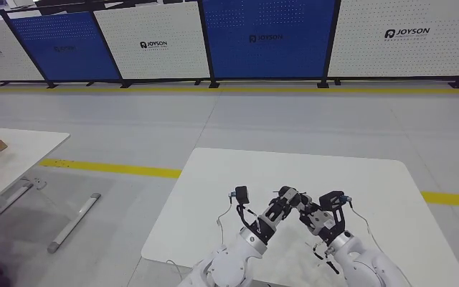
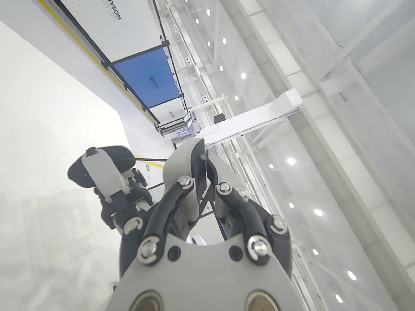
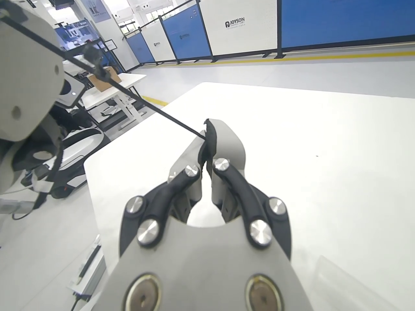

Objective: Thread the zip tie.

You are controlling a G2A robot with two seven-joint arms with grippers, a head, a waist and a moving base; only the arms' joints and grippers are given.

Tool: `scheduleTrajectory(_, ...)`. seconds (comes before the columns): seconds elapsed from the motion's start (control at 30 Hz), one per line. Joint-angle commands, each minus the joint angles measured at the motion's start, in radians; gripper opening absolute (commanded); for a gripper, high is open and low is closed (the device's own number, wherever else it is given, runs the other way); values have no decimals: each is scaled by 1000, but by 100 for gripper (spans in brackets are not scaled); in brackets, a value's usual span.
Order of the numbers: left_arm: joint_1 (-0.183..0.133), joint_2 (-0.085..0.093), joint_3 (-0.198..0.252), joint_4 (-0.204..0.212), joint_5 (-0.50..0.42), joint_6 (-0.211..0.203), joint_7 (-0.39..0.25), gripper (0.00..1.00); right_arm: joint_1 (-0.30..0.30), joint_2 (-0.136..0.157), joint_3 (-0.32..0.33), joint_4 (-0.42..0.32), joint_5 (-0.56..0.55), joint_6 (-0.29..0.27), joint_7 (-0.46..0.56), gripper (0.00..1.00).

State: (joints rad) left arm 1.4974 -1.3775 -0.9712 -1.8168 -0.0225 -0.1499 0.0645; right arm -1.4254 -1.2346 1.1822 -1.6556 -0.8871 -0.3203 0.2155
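One zip tie (image 3: 142, 100), black and thin, is held in the air above the table (image 1: 358, 179), strung between the two grippers. The right gripper (image 3: 206, 137) is clamped on one end of the strap, which leaves its fingertips and runs straight out toward the left gripper (image 2: 204, 163). That one is pinched tight too, pads together, with the strap coming out from between them toward the right one. A second thin black line drops from its fingers, likely more of the same tie, can't confirm. A dark lump (image 3: 91, 54) sits on the strap partway along, nearer the left gripper than the right. It's probably the locking head, but it's too small to say whether the tail is through it. Handling guess: very light springy plastic, stiff lengthwise but easy to bend sideways. It's smooth, so it can slip or twist in the pads; not fragile. It looks taut between the hands, little sag. Best hold is close to the tail tip with one hand so it doesn't whip. The other hand goes right beside the head so the slot squares up to the tip. Count: one tie, one lump on it, two grippers both gripping it, two tables.
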Motion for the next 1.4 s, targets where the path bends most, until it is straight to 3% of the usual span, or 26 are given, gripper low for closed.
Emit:
scheduleTrajectory(0.0,1,0,1,-3,1,-1,1,0,1,0,-1,2,-1,1,-2,0)
scheduleTrajectory(0.37,6,1,2,-8,16,8,9,0,5,0,-2,10,1,-3,-10,0)
scheduleTrajectory(0.4,4,1,1,-4,16,15,14,0,3,0,0,7,5,-5,-17,53)
scheduleTrajectory(0.43,1,0,1,0,14,20,17,0,1,0,3,4,12,-8,-27,100)
scheduleTrajectory(0.67,-19,-2,5,26,6,59,9,0,-63,10,76,-55,60,-20,-125,100)
scheduleTrajectory(0.83,-18,2,-12,25,-11,97,-31,0,-150,29,167,-124,136,-20,-198,100)
scheduleTrajectory(1.0,-11,5,-33,29,-36,107,-42,0,-229,51,236,-178,221,-20,-262,100)
scheduleTrajectory(1.1,-7,5,-42,35,-54,111,-19,0,-262,64,262,-196,287,-20,-294,100)
scheduleTrajectory(1.17,-7,1,-51,42,-82,121,28,0,-278,72,275,-194,340,-20,-330,100)
scheduleTrajectory(1.37,-38,-8,-41,91,-115,131,71,0,-283,86,288,-175,473,-20,-388,100)
